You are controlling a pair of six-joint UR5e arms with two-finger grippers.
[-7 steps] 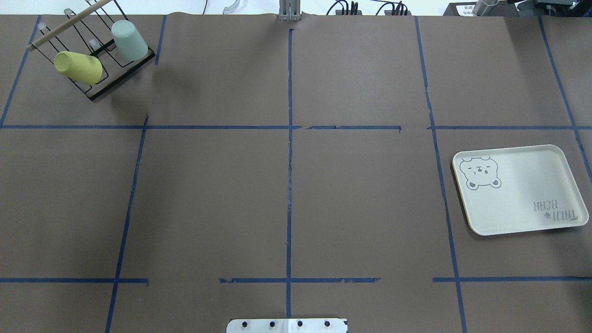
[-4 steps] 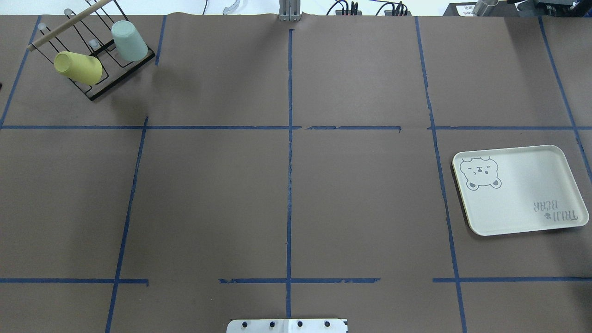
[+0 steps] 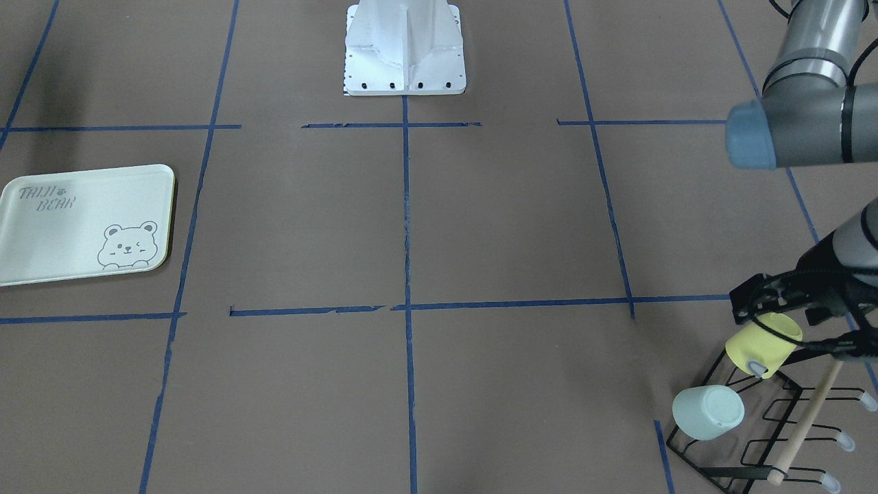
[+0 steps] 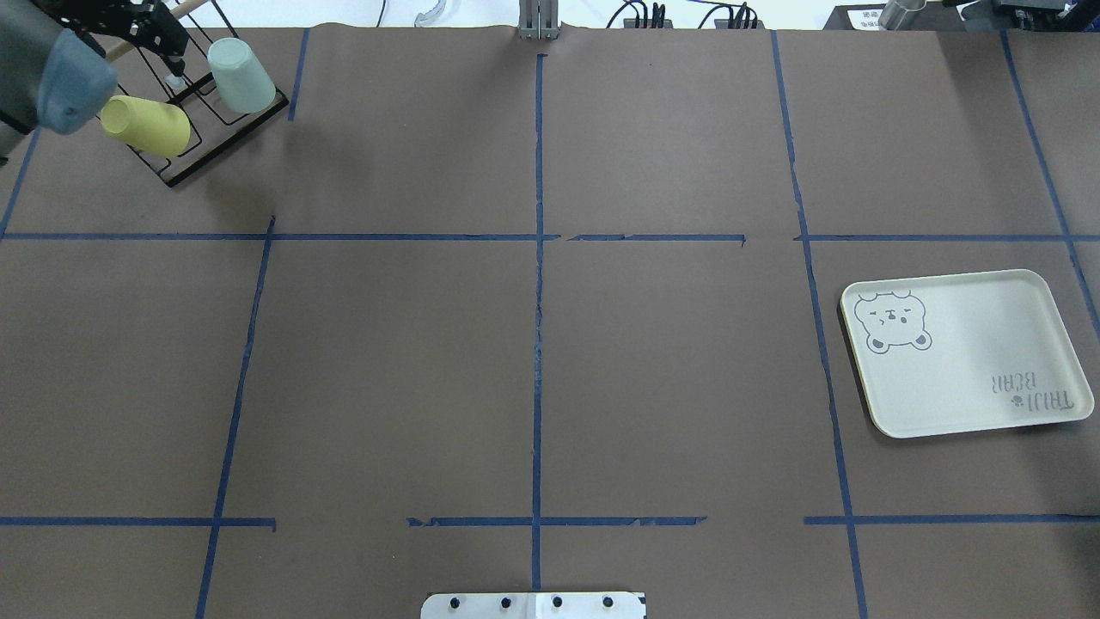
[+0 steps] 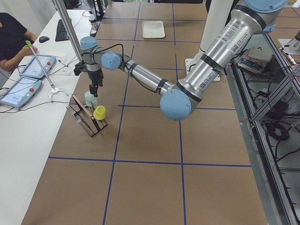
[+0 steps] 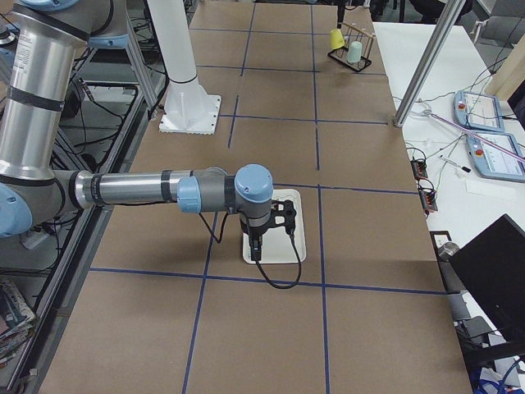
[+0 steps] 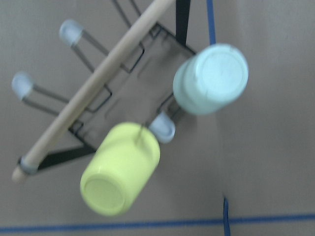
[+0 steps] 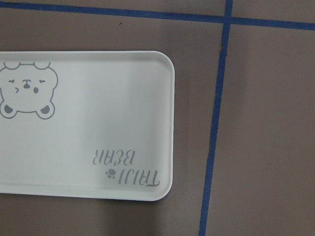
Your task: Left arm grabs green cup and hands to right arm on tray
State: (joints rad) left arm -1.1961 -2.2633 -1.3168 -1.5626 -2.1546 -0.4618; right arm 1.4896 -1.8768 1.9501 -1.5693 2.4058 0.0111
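The green cup (image 4: 241,76) hangs upside down on a peg of a black wire rack (image 4: 225,141) at the table's far left corner. It also shows in the front view (image 3: 708,412) and in the left wrist view (image 7: 211,78). My left gripper (image 4: 174,62) hovers above the rack, just left of the green cup and apart from it. Its jaws are open. My right gripper (image 6: 256,246) hangs over the empty tray (image 4: 971,361) and shows only in the right side view, so I cannot tell its state. The tray fills about the left half of the right wrist view (image 8: 98,123).
A yellow-green cup (image 4: 146,125) sits on the same rack beside the green one (image 7: 120,169). A wooden bar (image 7: 98,83) runs across the rack's top. The robot's white base (image 3: 405,48) stands at the near middle edge. A person (image 5: 11,33) sits beyond the rack.
My left arm has come into the overhead view at the top left and now stands over the rack. The cups and the tray have not moved.
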